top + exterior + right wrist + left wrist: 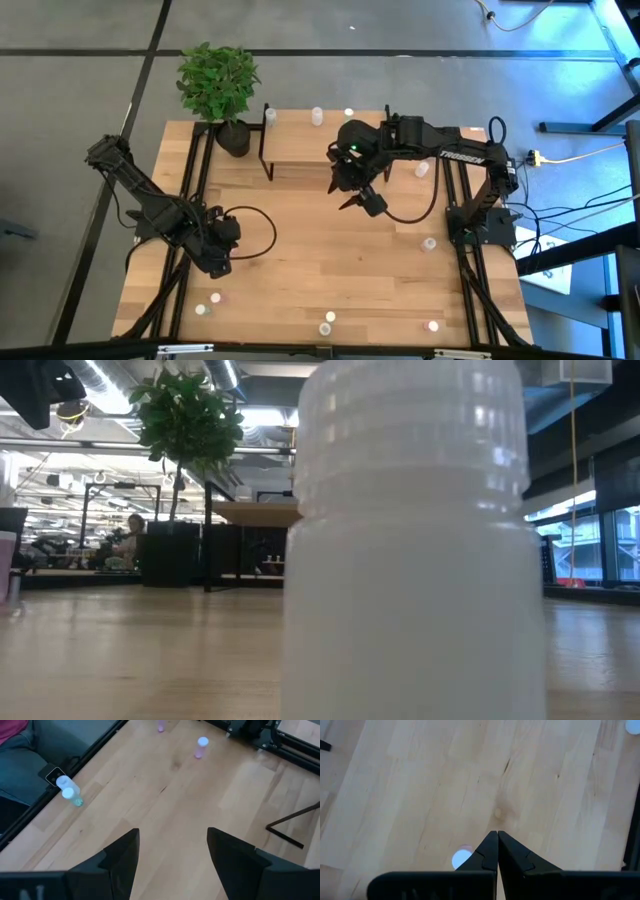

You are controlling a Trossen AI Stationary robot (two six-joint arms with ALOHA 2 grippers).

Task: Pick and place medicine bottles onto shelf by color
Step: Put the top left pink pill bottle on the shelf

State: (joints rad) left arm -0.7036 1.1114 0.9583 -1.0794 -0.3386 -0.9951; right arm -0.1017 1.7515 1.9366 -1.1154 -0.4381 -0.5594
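The shelf (300, 150), a light-wood board on a black frame, stands at the far middle of the table and also shows in the low view (255, 512). Small whitish bottles stand scattered on the table and shelf: three on the shelf, two at the right (430, 242), several along the near edge (330, 317). One bottle (415, 540) fills the low view. My right gripper (360, 200) (172, 845) is open and empty, just in front of the shelf. My left gripper (218, 265) (497, 834) is shut and empty at the near left, above a bottle (461, 858).
A potted plant (218, 85) stands at the far left corner beside the shelf. In the right wrist view, a white-capped pink bottle (202, 746) and two bottles near the table's edge (70, 790) stand on the wood. Bare tabletop (320, 250) lies between the two arms.
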